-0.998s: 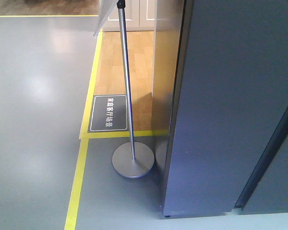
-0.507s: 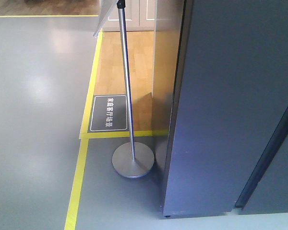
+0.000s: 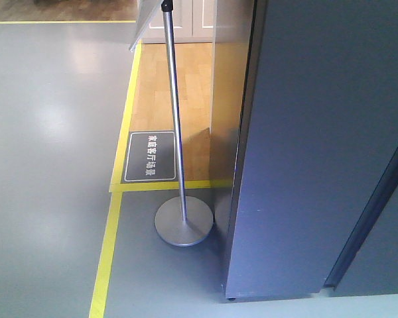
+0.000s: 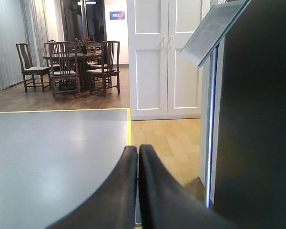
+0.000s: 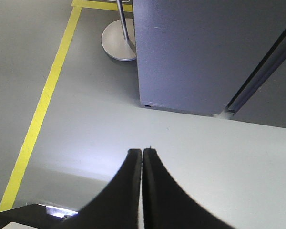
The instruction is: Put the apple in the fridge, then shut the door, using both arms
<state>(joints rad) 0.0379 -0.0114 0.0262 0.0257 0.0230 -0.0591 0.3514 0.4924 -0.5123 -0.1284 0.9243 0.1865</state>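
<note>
The apple is out of view in every frame. The fridge (image 3: 318, 146) is a tall dark grey body filling the right of the front view. A dark slanted gap (image 3: 371, 218) divides it from a second dark grey panel at the far right; I cannot tell which part is the door. The fridge also shows in the right wrist view (image 5: 205, 52) and, with the sign stand's pole before its edge, in the left wrist view (image 4: 257, 119). My left gripper (image 4: 138, 149) is shut and empty, out over the floor. My right gripper (image 5: 142, 151) is shut and empty above pale floor before the fridge's base.
A metal sign stand (image 3: 183, 222) with a round base stands just left of the fridge. Yellow floor tape (image 3: 106, 252) marks the grey floor, and a dark floor label (image 3: 150, 157) lies on the wood strip. White cupboard doors (image 4: 164, 57) and a dining set (image 4: 71, 62) stand far off.
A small dark shape at the front view's lower left edge two seconds ago is gone. The fridge and stand have not moved.
</note>
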